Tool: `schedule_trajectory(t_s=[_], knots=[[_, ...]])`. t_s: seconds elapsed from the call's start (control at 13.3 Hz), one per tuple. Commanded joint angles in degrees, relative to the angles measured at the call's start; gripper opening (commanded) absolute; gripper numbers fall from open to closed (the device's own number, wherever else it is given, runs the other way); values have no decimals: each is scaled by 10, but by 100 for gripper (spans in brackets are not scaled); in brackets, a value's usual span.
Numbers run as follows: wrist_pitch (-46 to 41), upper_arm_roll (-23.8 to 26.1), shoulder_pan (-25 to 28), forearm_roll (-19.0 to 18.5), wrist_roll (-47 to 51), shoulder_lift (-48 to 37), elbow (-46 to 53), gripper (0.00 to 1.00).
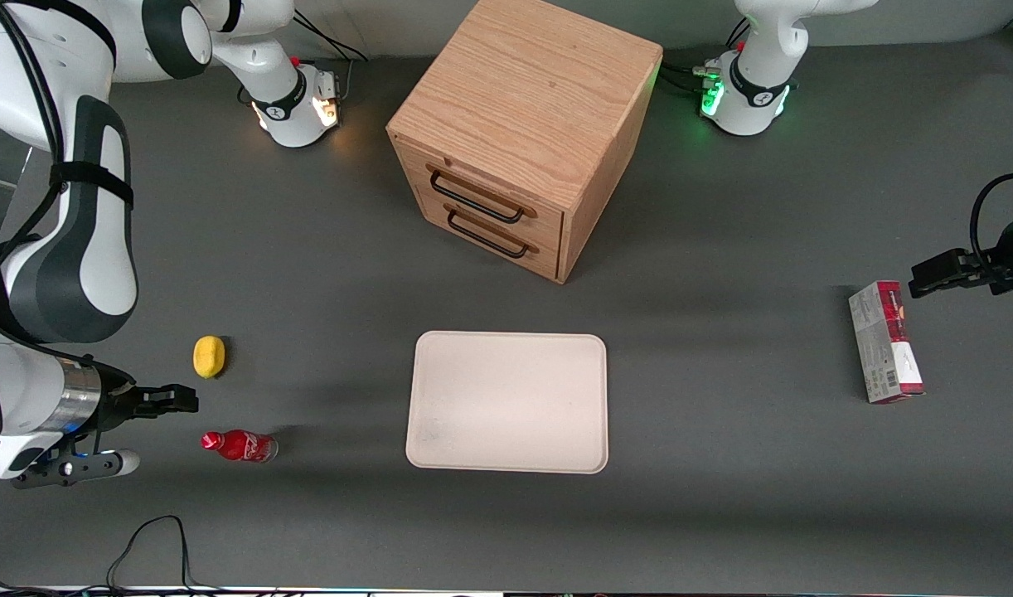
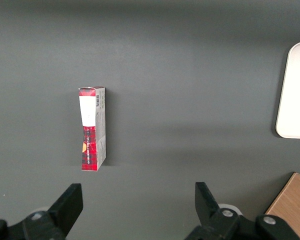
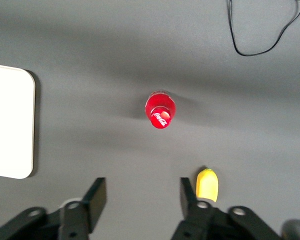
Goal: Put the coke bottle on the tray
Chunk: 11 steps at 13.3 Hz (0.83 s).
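We see the bottle [image 1: 239, 445] standing upright on the table [image 1: 722, 514], toward the working arm's end; in the wrist view we look straight down on its red cap [image 3: 161, 116]. It sits apart from the tray [image 1: 508, 402], with bare table between them, and its lower end lies about level with the tray's near edge. A lemon [image 1: 209, 356] lies near the bottle, farther from the front camera. Our gripper [image 1: 154, 427] hovers just beside the bottle, further toward the working arm's end and raised above the table; its fingers [image 3: 96, 196] are spread wide and hold nothing. In the wrist view the lemon [image 3: 207, 184] shows just beside one fingertip. A wooden cabinet [image 1: 523, 124] with two drawers stands farther from the camera than the tray. A carton [image 1: 884, 342] lies toward the parked arm's end. A black cable [image 1: 154, 547] loops on the table nearer the camera than the bottle.
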Motion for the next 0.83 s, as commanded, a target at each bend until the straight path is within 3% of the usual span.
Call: schedule_trajectory(t_s=[0.0,0.45,0.75], knots=[[1,-3,2,-10,-13,-6,-6,100],[154,-3,0,-9,-16,17,-110,100],[201,-3,0,-9,-16,48,-115,100]])
